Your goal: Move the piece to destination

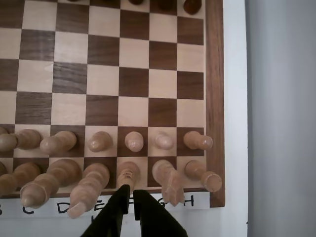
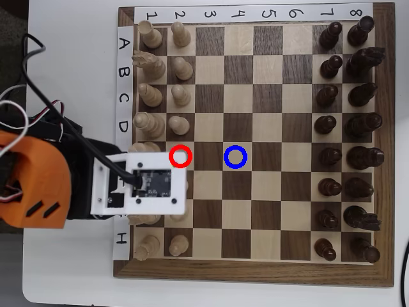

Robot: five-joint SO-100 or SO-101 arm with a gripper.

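1. Wrist view: the gripper (image 1: 132, 197) enters from the near edge. Its two black fingers are parted by only a thin slit and nothing sits between them.
2. Wrist view: the fingertips hang over the near rim of the chessboard (image 1: 215, 98), by the white letter strip (image 1: 197, 201), just in front of a pale bishop (image 1: 128, 173) in the back rank.
3. Wrist view: a row of pale pawns stands one rank farther out. The piece (image 1: 99, 141) is the pawn above the letter E, left of the gripper and apart from it, upright on its own square.
4. Wrist view: the squares beyond the pawn row are bare, and dark pieces (image 1: 191, 6) show at the far edge.
5. Overhead view: the arm comes in from the left. Its white camera mount (image 2: 142, 183) covers the pale pieces around rows F and G, and the fingers are hidden under the mount.
6. Overhead view: the piece (image 2: 181, 156) stands in row E, column 2, inside a red ring (image 2: 172, 152), touching the mount's upper right corner in the picture.
7. Overhead view: the destination (image 2: 236, 157) is the blue-ringed pale square in row E, column 4. It is two squares right of the piece and has nothing on it.
8. Overhead view: the dark army (image 2: 348, 128) fills columns 7 and 8 on the right.
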